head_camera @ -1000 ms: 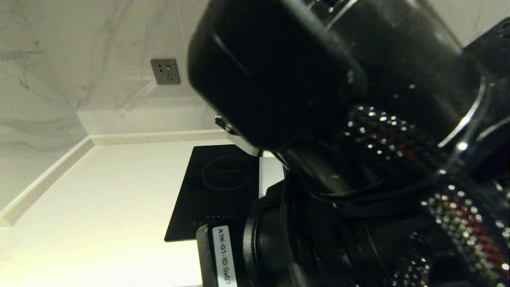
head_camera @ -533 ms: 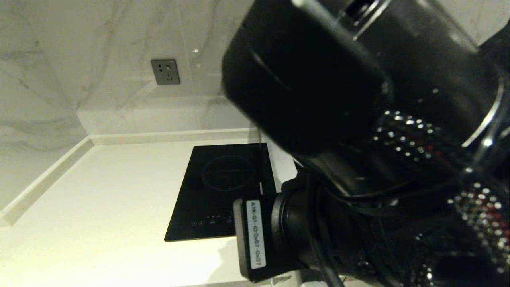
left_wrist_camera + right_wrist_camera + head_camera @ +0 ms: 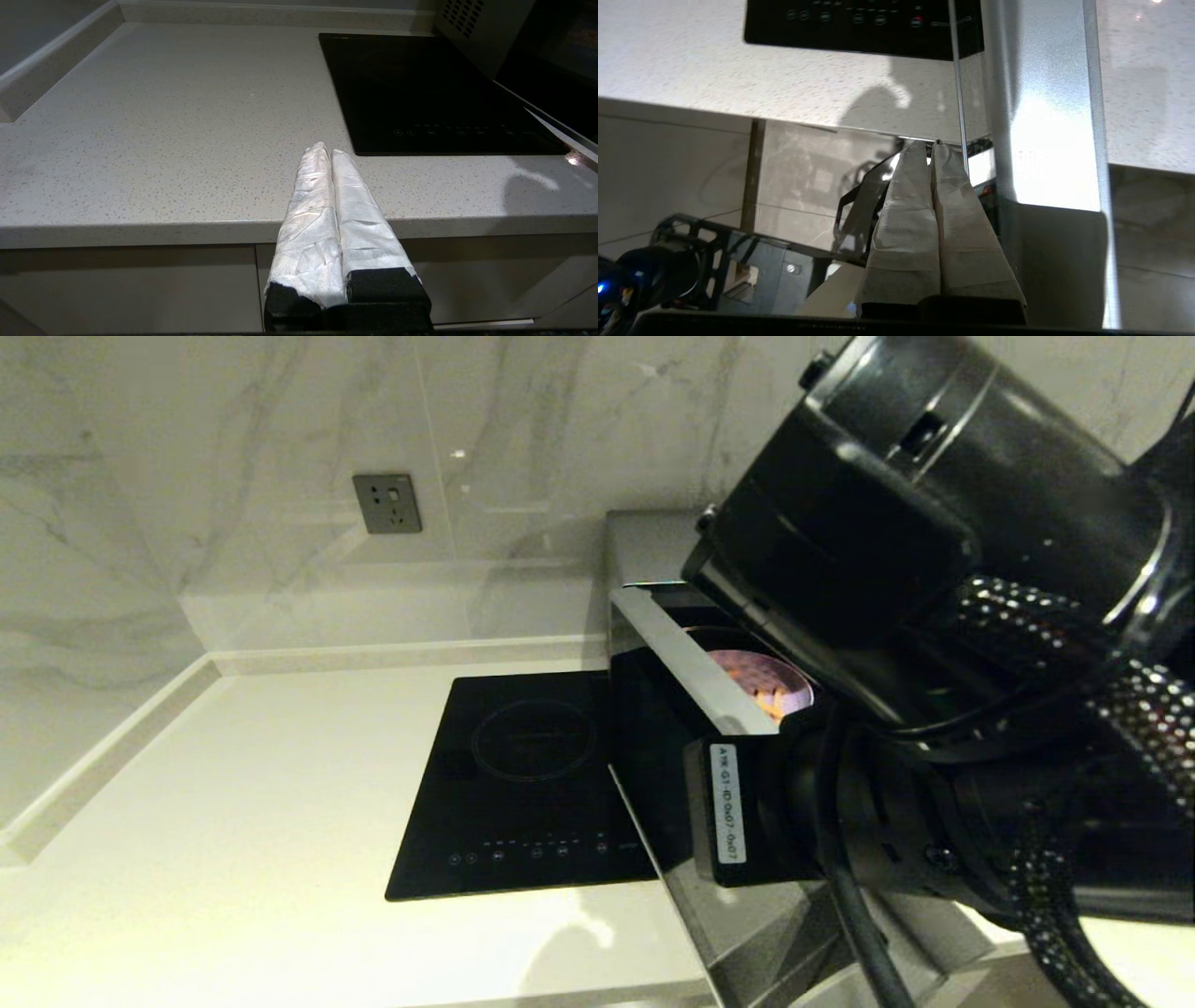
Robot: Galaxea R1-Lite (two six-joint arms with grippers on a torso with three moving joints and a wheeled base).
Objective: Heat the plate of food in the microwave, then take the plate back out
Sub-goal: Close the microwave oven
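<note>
Swinging rightward across the head view, the right arm has uncovered the boxy silver microwave, whose dark glass door stands ajar. Inside sits the lilac round plastic plate of fries, so the door probably wants closing next. The right tool, taped fingers pressed together and empty, hangs by the door's edge. The left tool, likewise closed on nothing, is parked over the speckled bench beside the flat black induction hob.
</note>
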